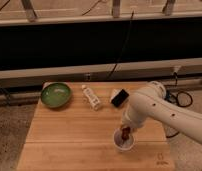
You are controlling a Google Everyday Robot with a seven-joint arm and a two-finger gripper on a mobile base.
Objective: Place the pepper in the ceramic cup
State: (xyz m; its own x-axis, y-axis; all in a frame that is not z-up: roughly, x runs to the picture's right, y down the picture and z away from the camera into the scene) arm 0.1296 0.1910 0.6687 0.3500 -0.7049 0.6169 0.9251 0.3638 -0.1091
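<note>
Gripper (pixel 126 129) positioned directly over ceramic cup (pixel 123 145) near front edge of wooden table (pixel 69 140); grip state cannot be told. Pepper (pixel 126 134) seen at cup's mouth beneath gripper, judged aligned for release inside. Green bowl (pixel 56 94) well apart.

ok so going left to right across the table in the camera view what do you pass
green bowl → white bottle on its side → ceramic cup, with the pepper and the gripper directly over it → arm leading off right. The dark object behind the cup overlaps it sideways, so no place given.
</note>
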